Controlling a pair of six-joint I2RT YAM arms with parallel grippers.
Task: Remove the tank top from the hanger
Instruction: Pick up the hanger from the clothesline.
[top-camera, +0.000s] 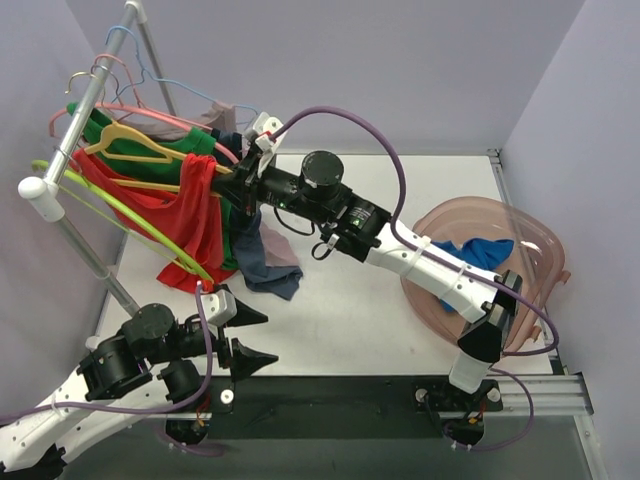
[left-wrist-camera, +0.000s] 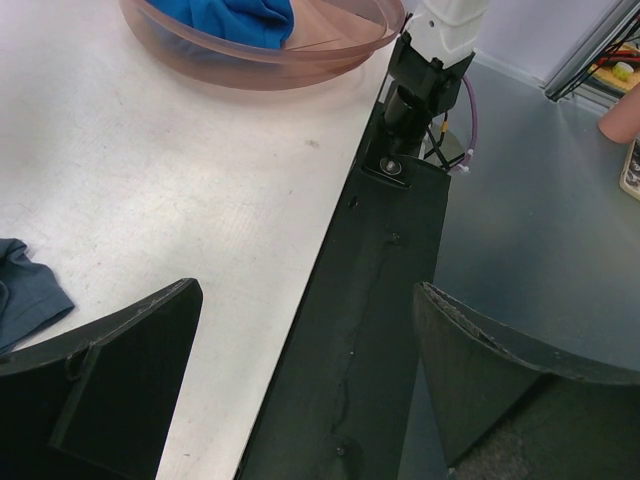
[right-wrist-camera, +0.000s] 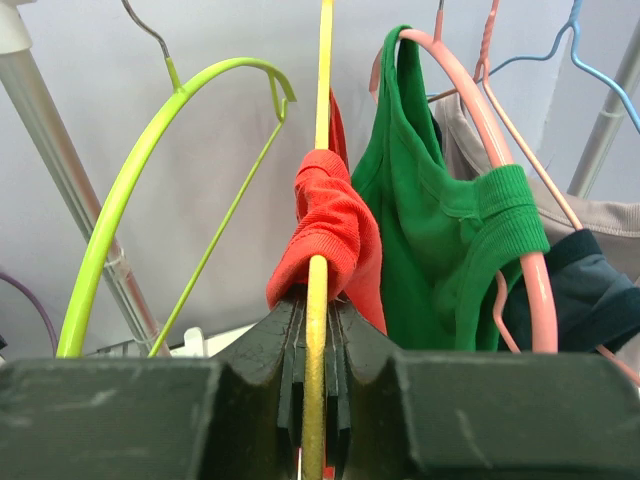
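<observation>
A red tank top (top-camera: 190, 215) hangs on a yellow hanger (top-camera: 140, 152) from the rack at the left. My right gripper (top-camera: 228, 172) is shut on that hanger's arm. In the right wrist view the yellow hanger (right-wrist-camera: 318, 290) runs up between the closed jaws of my right gripper (right-wrist-camera: 317, 335), and the red strap (right-wrist-camera: 335, 225) is bunched on it just above the fingertips. My left gripper (top-camera: 255, 335) hovers open and empty over the table's near edge. In the left wrist view its fingers (left-wrist-camera: 120, 370) stand wide apart.
A green top (right-wrist-camera: 440, 230) on a pink hanger (right-wrist-camera: 525, 260) hangs behind the red one. A bare lime hanger (right-wrist-camera: 130, 190) is in front. A dark blue cloth (top-camera: 270, 265) trails onto the table. A pink basket (top-camera: 535, 245) holds a blue cloth (top-camera: 480, 250).
</observation>
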